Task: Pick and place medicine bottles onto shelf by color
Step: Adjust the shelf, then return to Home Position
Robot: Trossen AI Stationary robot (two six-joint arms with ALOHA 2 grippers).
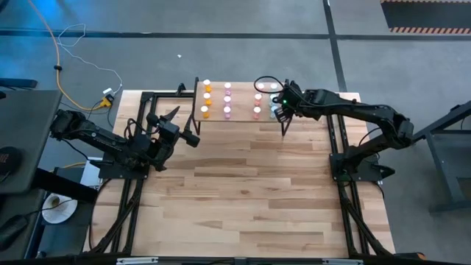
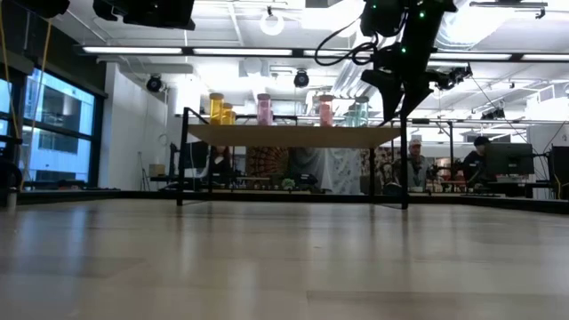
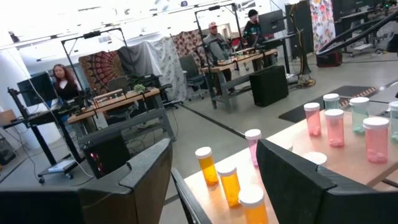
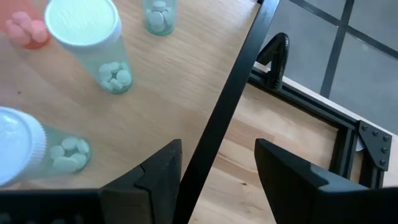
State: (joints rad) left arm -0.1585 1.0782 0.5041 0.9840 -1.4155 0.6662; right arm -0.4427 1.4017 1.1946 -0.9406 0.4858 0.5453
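Right claw (image 1: 283,116) was wide, empty, over shelf (image 1: 241,118) right edge by teal bottles (image 1: 274,110). All medicine bottles (image 1: 227,99) stood sorted on shelf. Best retreat: lift straight up, clear caps. Left claw (image 1: 168,122) wide, parked left of shelf.

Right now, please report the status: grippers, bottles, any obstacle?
Right gripper open, empty, at the shelf's right end by the teal bottles. Left gripper open, empty, left of the shelf. Bottles stand sorted by color. No obstacle visible.
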